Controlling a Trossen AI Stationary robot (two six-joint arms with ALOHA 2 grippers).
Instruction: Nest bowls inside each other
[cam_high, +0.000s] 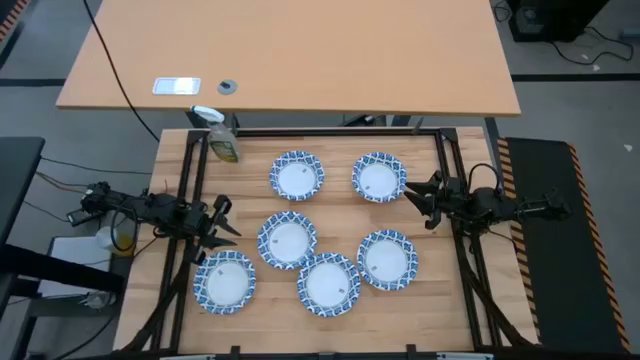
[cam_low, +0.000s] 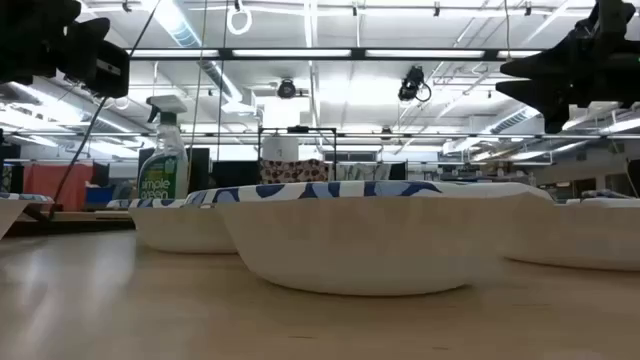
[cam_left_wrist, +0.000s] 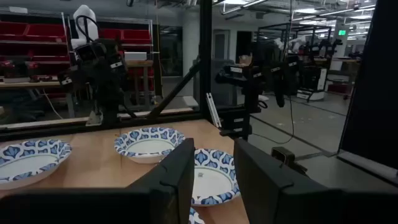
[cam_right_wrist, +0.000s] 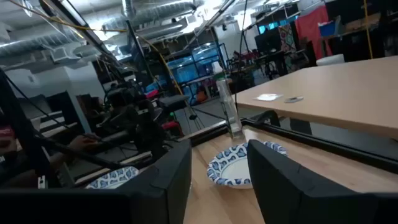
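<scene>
Dark fingers of the left gripper (cam_high: 222, 222) are partly open with a clear gap between them and nothing in it; it hangs above the table's left edge, near the bowl at front left (cam_high: 224, 281). The right gripper (cam_high: 418, 197) stands partly open and empty at the table's right edge, just beside the bowl at back right (cam_high: 379, 177).

All six bowls lie singly on the wooden table (cam_high: 450, 300), none yet nested. Two sit at the back, the second being the back-left bowl (cam_high: 297, 175). The other four form a loose front cluster: the middle bowl (cam_high: 287, 240), the front-centre bowl (cam_high: 330, 282), the right-hand bowl (cam_high: 386, 259) and the front-left one, with neighbouring rims touching or nearly so.

They look like paper bowls: very light, thin-walled, with a fluted, flexible rim. Judging by that, a pinch across the rim should lift one easily, though hard squeezing could crease it, and a light bowl may slide when nudged. The free outer rim, away from neighbours, seems the best place to grip.

A spray bottle (cam_high: 219, 135) stands at the back left corner; in the low view its label reads "simple green".
</scene>
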